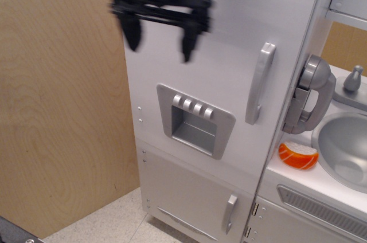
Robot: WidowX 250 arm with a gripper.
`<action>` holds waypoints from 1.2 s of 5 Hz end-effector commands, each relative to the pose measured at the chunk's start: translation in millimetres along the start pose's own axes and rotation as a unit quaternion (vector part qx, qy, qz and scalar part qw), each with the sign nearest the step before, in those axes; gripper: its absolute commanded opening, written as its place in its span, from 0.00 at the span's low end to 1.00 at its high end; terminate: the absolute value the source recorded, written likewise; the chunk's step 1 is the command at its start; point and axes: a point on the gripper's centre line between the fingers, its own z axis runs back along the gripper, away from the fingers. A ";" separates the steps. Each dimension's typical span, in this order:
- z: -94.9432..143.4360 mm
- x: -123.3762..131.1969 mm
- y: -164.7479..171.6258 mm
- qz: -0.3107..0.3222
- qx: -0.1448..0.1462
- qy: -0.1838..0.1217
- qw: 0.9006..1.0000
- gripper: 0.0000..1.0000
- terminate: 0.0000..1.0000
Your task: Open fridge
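Observation:
The tall white fridge (pixel 218 31) fills the middle of the view, its large door shut. A long silver vertical handle (pixel 259 82) sits at the door's right edge. A grey four-button dispenser panel (pixel 195 120) is set in the door's lower left. My black gripper (pixel 160 39) hangs open in front of the door's upper left, blurred by motion, fingers pointing down. It is above the dispenser and well left of the handle. It holds nothing.
A smaller lower door with a short silver handle (pixel 229 213) sits below. A grey toy phone (pixel 309 94) hangs to the right of the fridge. An orange sushi piece (pixel 298 155) and a grey sink (pixel 344 148) are on the right counter. A wooden wall (pixel 57 111) is left.

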 end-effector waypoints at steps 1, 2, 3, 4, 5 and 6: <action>-7.9 11.7 -51.2 -0.017 -0.015 -0.051 0.998 1.00 0.00; -18.7 23.3 -67.8 -0.032 -0.023 -0.067 0.997 1.00 0.00; -25.9 30.3 -75.7 -0.035 -0.032 -0.080 0.996 1.00 0.00; -32.8 36.8 -83.4 -0.040 -0.040 -0.089 0.994 1.00 0.00; -43.8 41.5 -85.4 -0.041 -0.034 -0.098 0.994 1.00 0.00; -52.4 46.8 -85.0 -0.038 -0.023 -0.112 0.993 1.00 0.00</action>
